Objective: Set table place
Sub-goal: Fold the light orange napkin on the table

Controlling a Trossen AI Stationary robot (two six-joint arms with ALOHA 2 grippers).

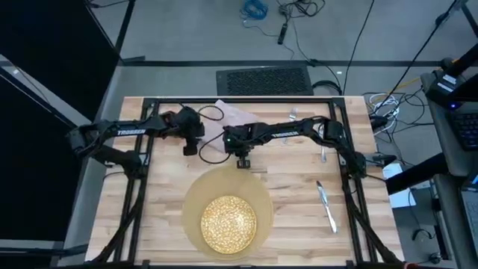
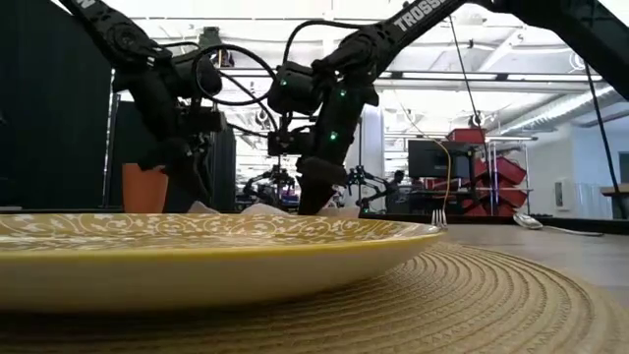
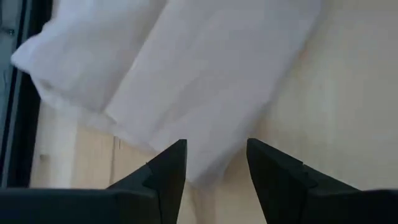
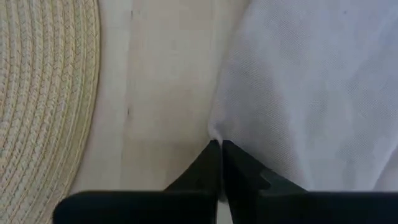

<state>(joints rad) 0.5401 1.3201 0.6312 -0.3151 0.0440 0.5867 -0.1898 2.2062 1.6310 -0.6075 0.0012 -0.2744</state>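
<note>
We had our right gripper (image 4: 221, 149) pinched shut on the napkin (image 4: 311, 93) corner to drag it; our left gripper (image 3: 214, 155) hovered open above.

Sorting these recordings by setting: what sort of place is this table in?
Likely a robotics lab or workshop, not a dining room. Loose cables lie on the floor beyond the table, red storage bins and a monitor stand behind, under long ceiling lights.
</note>
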